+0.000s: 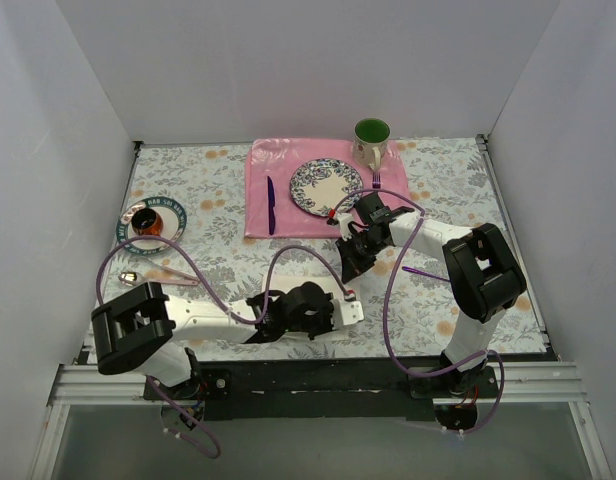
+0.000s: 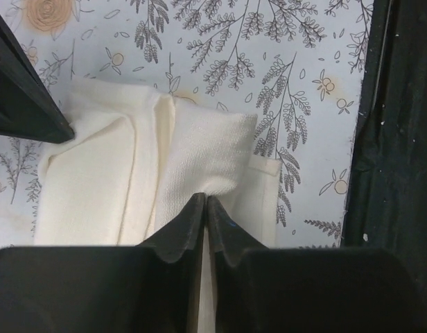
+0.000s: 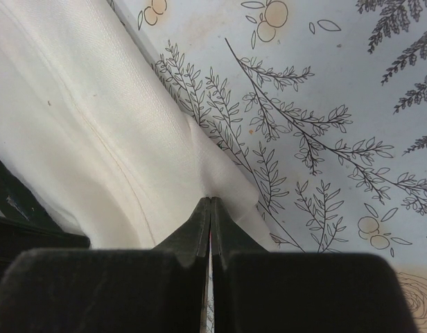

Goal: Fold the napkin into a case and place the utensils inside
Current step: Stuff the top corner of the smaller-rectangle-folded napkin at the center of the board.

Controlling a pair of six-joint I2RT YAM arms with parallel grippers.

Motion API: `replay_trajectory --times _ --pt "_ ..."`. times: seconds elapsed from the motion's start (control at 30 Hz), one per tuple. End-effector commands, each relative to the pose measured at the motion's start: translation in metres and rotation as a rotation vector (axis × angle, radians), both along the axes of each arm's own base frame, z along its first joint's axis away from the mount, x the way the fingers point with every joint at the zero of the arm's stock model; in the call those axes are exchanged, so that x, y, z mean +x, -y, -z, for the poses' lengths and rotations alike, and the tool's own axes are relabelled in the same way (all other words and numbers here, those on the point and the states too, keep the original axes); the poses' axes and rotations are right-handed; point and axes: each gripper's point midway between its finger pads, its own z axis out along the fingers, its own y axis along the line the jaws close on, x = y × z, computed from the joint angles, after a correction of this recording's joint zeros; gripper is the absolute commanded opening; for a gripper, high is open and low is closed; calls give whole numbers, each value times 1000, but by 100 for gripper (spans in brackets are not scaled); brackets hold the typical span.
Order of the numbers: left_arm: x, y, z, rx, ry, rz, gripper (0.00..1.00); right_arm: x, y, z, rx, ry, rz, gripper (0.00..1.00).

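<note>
The napkin (image 2: 199, 152) lies folded into a thick, layered bundle on the flowered table (image 1: 208, 190), at about 6 o'clock and close to the black front edge. The left gripper (image 2: 205, 201) has its jaws pressed together with only a hairline gap, pinching the near edge of the cloth where a fold rises at the fingertips. The right gripper (image 3: 211, 201) is closed just as tightly on another edge of the same cloth. From that pinch the cream fabric spreads away toward 10 o'clock in its wrist view, with a seam line running along it. Seen from above, both grippers meet near the middle of the table, the right one just beyond the left. At least two utensils rest far off at 9 o'clock, well apart from the cloth. At 12 o'clock a pink placemat (image 1: 278, 170) carries a patterned plate (image 1: 326, 187), a dark purple knife (image 1: 270, 205) to the plate's left and a dark fork (image 1: 376, 180) to its right. A mug (image 1: 371, 140) with a green inside stands at the mat's far edge.
</note>
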Motion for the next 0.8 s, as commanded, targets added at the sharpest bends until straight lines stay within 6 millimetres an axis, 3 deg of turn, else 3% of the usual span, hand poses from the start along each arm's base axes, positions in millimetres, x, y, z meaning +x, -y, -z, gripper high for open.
replay_trajectory --times 0.0,0.07,0.17,0.43,0.67,0.77 --pt "-17 3 -11 -17 -61 71 17 2 -2 -1 19 4 -11 1" --pt "-27 3 -4 12 -38 100 34 3 -2 -1 18 7 -12 1" --pt "-37 -1 9 54 -14 135 41 3 -2 -1 16 6 -11 1" --pt "-37 -9 41 158 -26 119 36 3 -1 -1 13 10 -15 1" --pt "-35 -18 57 204 -18 108 36 3 -1 0 14 6 -16 1" --pt "-36 -21 58 202 -13 118 23 4 -1 0 12 8 -15 1"
